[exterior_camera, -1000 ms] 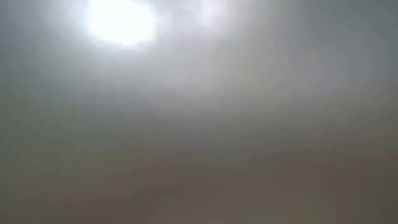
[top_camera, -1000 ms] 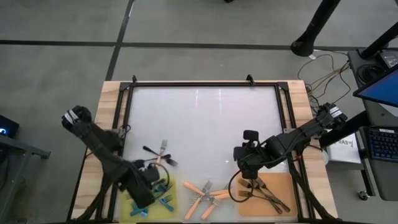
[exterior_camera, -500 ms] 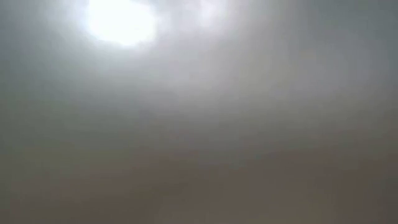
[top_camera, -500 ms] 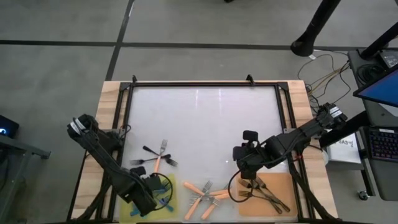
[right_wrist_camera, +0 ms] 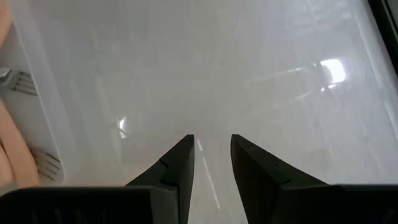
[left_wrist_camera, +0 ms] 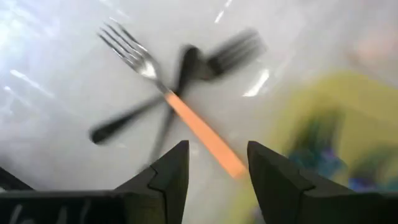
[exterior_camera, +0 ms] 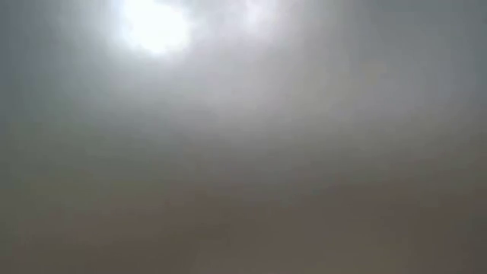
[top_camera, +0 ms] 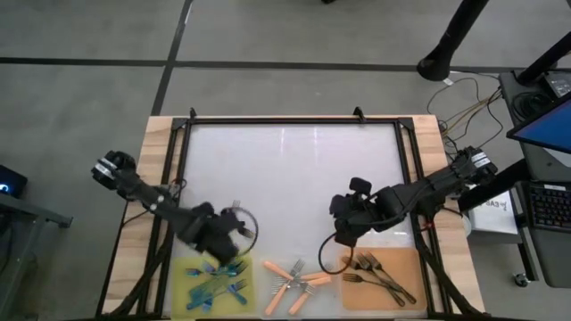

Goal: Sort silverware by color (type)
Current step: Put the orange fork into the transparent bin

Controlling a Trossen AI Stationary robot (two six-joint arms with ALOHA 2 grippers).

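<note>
I am watching the left end effector [left_wrist_camera: 212, 171] hanging spread and empty just beside the yellow mat [top_camera: 214, 283], the nearer arm to the leftover cluster. Just ahead, the orange-handled fork [left_wrist_camera: 180, 113] is lying diagonally, handle toward my fingers, tines pointing away, crossing two dark forks [left_wrist_camera: 158, 102] on the desk [top_camera: 294, 169]. Farther off, the right end effector [right_wrist_camera: 210, 163] is hovering part-spread, holding nothing, over bare desk.

Forks [top_camera: 294, 278] in colour groups (three loose)
</note>
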